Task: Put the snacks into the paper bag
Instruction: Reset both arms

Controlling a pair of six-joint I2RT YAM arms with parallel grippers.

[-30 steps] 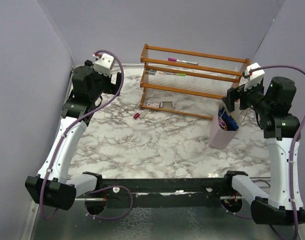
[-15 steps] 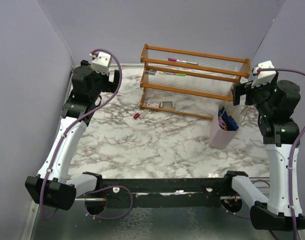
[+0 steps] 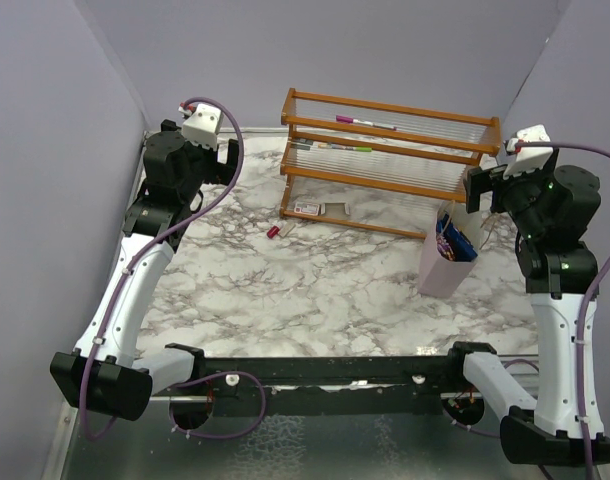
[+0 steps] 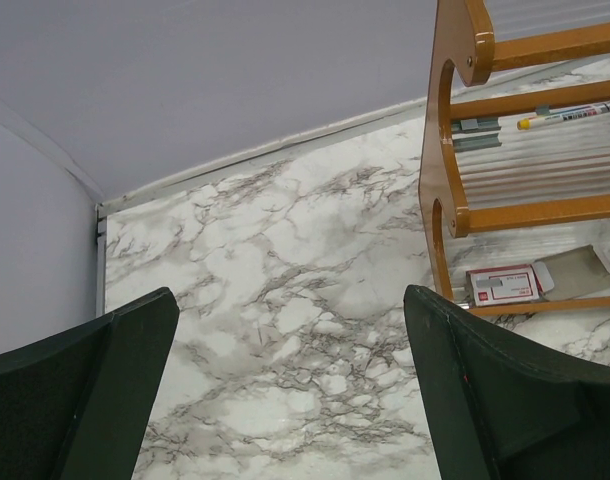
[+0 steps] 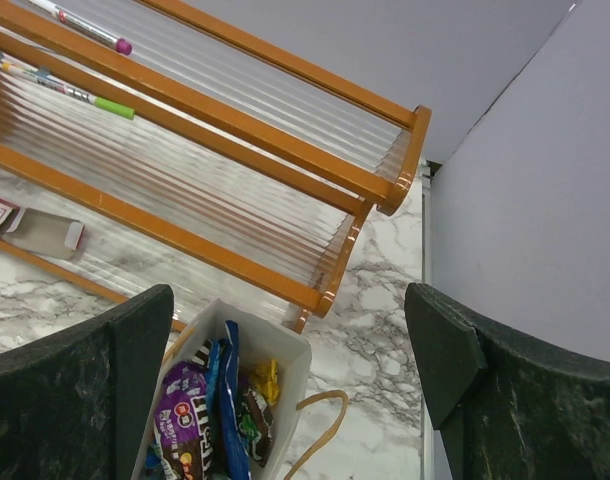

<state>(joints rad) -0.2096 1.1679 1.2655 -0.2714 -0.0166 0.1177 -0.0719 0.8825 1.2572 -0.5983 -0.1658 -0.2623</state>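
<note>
While right pincer [image 5: 285, 296] gapes, paper bag [image 5: 276, 331] beneath.

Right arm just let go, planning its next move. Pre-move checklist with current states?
1. Right gripper open, empty: ok.
2. Left gripper open, empty: ok.
3. Paper bag upright: ok.
4. Snacks inside the bag: ok.
5. No snack loose on the table: ok, only a small red piece lies there.
6. No snack under the rack: cannot tell.
</note>
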